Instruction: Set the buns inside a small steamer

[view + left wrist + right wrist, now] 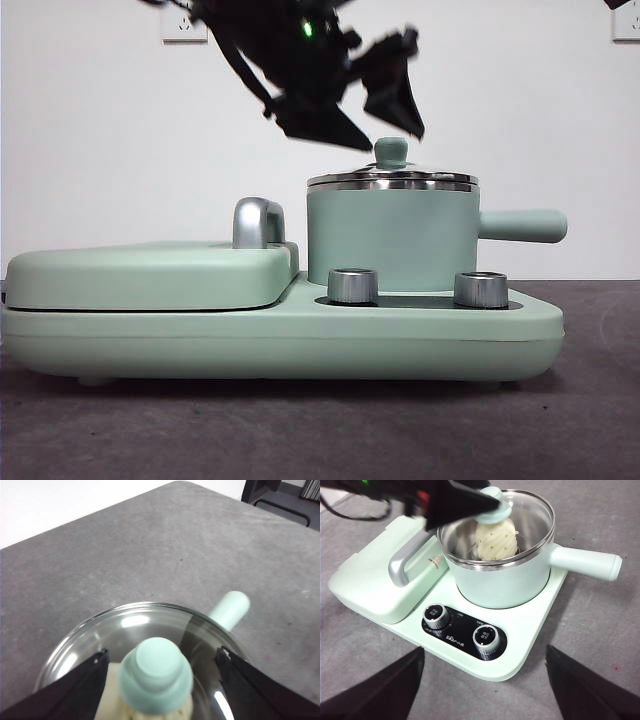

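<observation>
The ridged bun [495, 540], speckled green, sits inside the small steamer [390, 240], which stands right of centre in the front view on the mint-green cooker base [280, 335], its straight handle [522, 225] pointing to the right. The same bun is the pale patch under the glass in the left wrist view. The glass lid [145, 630] rests on the steel rim, its green knob [156, 672] in the middle. The left hand [160, 667] is open, one jaw on each side of the knob, with gaps showing on both sides, so it grips nothing. In the front view it hangs dark in the upper middle of the frame, just above the knob. If the lid is being set down, the thing to do well is lift straight up, without clipping the knob and dragging the lid askew. The right hand [482, 680] waits, open and empty, above the grey tabletop [600, 645] before the two dials [436, 615].
</observation>
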Controlling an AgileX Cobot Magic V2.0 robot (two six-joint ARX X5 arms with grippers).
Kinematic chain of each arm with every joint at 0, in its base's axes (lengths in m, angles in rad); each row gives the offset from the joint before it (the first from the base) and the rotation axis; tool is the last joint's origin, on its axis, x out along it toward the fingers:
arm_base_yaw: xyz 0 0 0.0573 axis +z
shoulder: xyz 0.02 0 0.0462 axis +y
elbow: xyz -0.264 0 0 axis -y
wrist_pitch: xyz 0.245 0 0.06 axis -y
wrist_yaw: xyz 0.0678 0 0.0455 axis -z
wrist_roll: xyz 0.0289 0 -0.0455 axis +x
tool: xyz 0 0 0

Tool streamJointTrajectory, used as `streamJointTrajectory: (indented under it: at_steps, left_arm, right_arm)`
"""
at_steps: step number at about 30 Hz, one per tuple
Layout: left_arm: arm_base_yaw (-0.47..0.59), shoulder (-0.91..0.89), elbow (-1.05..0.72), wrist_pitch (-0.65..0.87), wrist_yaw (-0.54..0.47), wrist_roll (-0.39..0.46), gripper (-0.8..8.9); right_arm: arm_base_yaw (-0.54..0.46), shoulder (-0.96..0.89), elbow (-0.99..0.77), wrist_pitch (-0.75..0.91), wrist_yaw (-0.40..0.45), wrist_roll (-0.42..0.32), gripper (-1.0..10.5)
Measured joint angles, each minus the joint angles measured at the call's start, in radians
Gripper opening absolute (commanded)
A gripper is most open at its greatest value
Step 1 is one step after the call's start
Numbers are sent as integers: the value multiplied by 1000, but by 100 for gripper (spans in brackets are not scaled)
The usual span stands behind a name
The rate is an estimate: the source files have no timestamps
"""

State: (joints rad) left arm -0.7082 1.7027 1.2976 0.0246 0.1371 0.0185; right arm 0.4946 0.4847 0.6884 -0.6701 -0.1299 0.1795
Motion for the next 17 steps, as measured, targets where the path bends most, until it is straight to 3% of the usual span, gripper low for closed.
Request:
streamJointTrajectory:
  at_steps: [12,17]
  left_arm:
    - [52,-239,-2,-438,91,-122,348]
    - [75,-371,-126,-478,95,-137,344]
  right_arm:
    - [0,29,0,2,-40,-20,379]
    - [1,117,0,32,-112,-25,379]
